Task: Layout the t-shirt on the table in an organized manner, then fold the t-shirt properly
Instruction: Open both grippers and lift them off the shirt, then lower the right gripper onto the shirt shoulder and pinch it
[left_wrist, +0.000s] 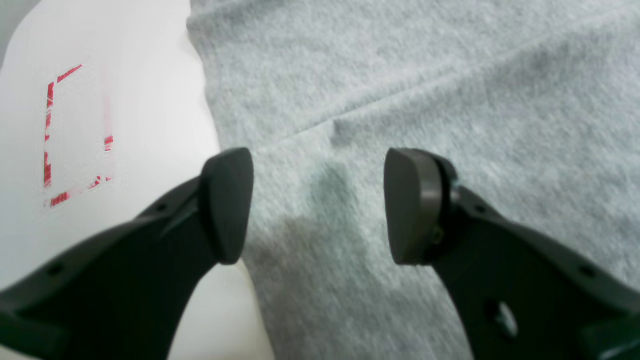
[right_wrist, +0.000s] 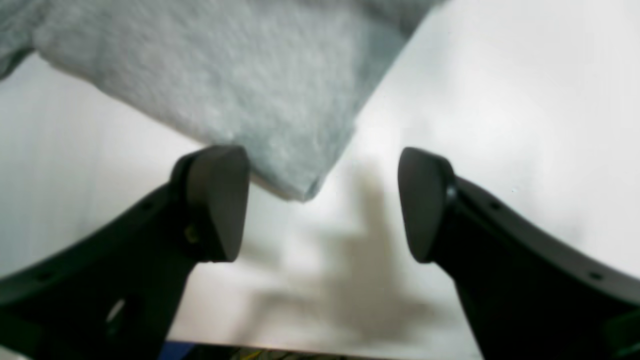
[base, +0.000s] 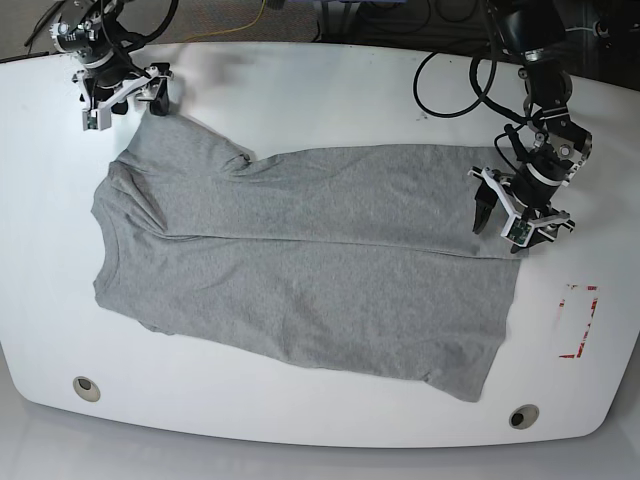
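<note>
The grey t-shirt lies spread on the white table, its far long side folded over toward the middle, with a fold line across the cloth. My left gripper hovers open over the shirt's right edge, nothing between its fingers. My right gripper is open at the far left, by the tip of the sleeve. In the right wrist view a sleeve corner points into the gap between the open fingers without being pinched.
A red rectangular outline marks the table right of the shirt, also seen beside the left gripper. Two round holes sit near the front edge. Black cables trail at the back.
</note>
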